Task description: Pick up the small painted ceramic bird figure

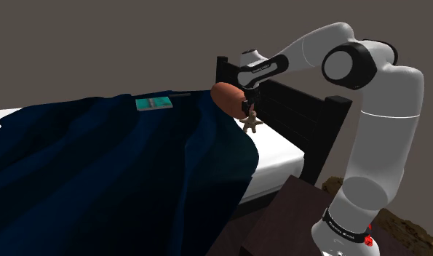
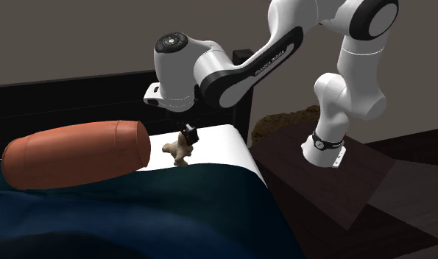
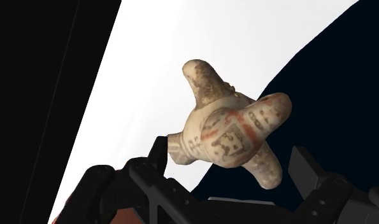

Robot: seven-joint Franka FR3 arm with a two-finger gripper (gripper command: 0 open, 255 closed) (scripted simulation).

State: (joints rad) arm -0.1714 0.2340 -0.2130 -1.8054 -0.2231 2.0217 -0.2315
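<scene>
Red mkgs on bird (image 3: 229,133), wrist view

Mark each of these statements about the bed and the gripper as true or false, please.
1. The bird figure is beside the end of the reddish-brown bolster. True.
2. The blanket is bright red. False: it is dark blue.
3. A flat teal item lies on the blanket. True.
4. The gripper hovers over the teal item, far from the bird figure. False: it is right at the bird figure.
5. The bird figure is plain white. False: it is beige with reddish and dark painted marks.
</scene>
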